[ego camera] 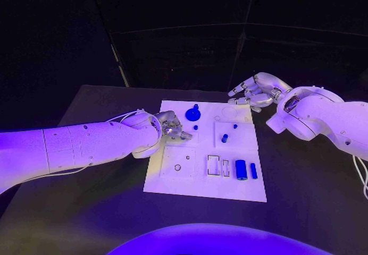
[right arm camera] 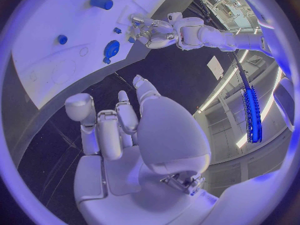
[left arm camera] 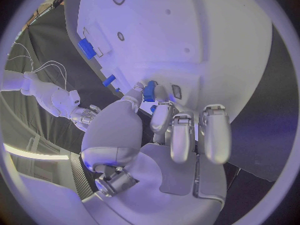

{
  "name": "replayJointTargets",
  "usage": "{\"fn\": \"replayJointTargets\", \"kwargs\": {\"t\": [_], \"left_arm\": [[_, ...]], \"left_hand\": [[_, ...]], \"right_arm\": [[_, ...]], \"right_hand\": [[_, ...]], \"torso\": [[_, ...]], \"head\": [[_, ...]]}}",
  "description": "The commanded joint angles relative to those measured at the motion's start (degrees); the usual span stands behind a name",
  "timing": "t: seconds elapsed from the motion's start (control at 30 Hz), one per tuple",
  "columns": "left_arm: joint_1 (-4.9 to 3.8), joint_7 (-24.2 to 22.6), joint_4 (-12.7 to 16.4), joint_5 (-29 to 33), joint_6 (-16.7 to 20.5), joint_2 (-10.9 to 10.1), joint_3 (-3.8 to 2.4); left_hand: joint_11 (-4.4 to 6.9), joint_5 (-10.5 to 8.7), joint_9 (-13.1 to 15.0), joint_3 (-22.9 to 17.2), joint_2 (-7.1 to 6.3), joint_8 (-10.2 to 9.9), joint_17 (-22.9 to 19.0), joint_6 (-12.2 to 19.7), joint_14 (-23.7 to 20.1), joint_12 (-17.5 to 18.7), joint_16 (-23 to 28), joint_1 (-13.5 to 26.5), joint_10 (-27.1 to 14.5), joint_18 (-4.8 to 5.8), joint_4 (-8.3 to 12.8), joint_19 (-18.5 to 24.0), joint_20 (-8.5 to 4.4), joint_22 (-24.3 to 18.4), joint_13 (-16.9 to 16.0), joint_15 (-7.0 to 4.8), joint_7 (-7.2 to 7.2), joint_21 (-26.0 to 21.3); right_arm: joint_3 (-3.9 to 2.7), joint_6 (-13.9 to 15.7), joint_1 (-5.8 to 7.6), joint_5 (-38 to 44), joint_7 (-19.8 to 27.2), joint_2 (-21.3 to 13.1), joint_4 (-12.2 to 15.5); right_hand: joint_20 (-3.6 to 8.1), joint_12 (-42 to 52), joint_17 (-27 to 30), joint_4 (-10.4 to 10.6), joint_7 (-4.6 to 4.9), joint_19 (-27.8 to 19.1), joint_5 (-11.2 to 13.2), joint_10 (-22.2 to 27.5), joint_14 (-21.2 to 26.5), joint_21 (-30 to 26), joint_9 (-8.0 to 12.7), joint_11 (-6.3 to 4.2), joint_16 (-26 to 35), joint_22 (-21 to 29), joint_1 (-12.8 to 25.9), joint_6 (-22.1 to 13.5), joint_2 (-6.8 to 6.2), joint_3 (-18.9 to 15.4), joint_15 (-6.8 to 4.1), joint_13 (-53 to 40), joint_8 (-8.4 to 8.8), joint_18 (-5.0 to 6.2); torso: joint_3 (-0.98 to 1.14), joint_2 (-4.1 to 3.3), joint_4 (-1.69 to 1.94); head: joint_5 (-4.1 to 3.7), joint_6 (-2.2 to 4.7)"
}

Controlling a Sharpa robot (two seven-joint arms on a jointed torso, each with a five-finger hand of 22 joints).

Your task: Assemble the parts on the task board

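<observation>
We see left hand (ego camera: 170,127) at board (ego camera: 201,183) centre-left, pinching a small blue piece (left arm camera: 149,90) | right hand (ego camera: 255,91) upper right, off the board (fingers loosely curled, empty) | blue cylinder (ego camera: 241,169) lower right.

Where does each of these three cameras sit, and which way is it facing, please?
Head view: on the robot's head, looking down at the task board; both arms enter.
Left wrist view: behind the left hand, facing the board, where it holds a blue part.
Right wrist view: behind the right hand, off the board's edge.
Shared: both wrist views show the board and the opposite hand.
</observation>
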State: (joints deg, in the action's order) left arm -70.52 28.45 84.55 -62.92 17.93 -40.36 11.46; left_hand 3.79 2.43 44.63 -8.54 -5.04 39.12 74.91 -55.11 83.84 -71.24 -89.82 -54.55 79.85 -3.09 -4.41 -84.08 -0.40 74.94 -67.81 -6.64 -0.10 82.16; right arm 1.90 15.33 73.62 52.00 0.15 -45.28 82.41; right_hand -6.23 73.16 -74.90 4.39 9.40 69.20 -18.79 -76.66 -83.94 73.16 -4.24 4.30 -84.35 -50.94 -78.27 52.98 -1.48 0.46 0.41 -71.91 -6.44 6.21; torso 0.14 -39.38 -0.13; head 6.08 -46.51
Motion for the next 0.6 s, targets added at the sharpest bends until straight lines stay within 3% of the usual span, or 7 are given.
{"fn": "replayJointTargets", "kwargs": {"t": [0.03,0.6], "left_arm": [[0.24,0.6,0.2,1.0,-0.6,0.0,0.18],[0.22,0.6,0.3,1.1,-0.3,-0.3,0.12]], "left_hand": [[0.02,0.25,0.1,1.0,0.04,-0.4,15.1,0.1,6.2,-0.3,-0.2,0.7,0.1,0.6,-0.5,-2.3,-0.44,3.5,-0.1,-0.38,0.14,0.4],[0.04,0.26,0.2,2.9,0.68,-0.4,15.1,0.1,6.2,-0.3,-0.2,1.0,0.1,0.6,-1.9,-2.3,-0.47,3.6,0.0,-0.43,0.09,0.3]], "right_arm": [[-0.03,0.1,0.09,0.1,0.5,0.0,0.0],[-0.02,0.1,0.08,0.1,0.5,0.1,0.0]], "right_hand": [[0.0,-0.3,-4.2,0.2,-0.06,-0.6,-0.3,0.5,-3.5,-0.2,0.0,0.02,0.3,0.1,0.5,0.0,-0.12,-0.2,-0.43,0.0,-0.33,1.07],[0.01,-0.3,-4.1,0.2,-0.07,-0.5,-0.3,0.5,-3.5,-0.2,0.1,0.01,0.4,0.0,0.5,0.0,-0.15,-0.2,-0.43,0.0,-0.34,1.05]], "torso": [[0.01,-0.01,0.0],[0.0,0.0,0.01]], "head": [[0.0,0.04],[-0.04,0.06]]}}
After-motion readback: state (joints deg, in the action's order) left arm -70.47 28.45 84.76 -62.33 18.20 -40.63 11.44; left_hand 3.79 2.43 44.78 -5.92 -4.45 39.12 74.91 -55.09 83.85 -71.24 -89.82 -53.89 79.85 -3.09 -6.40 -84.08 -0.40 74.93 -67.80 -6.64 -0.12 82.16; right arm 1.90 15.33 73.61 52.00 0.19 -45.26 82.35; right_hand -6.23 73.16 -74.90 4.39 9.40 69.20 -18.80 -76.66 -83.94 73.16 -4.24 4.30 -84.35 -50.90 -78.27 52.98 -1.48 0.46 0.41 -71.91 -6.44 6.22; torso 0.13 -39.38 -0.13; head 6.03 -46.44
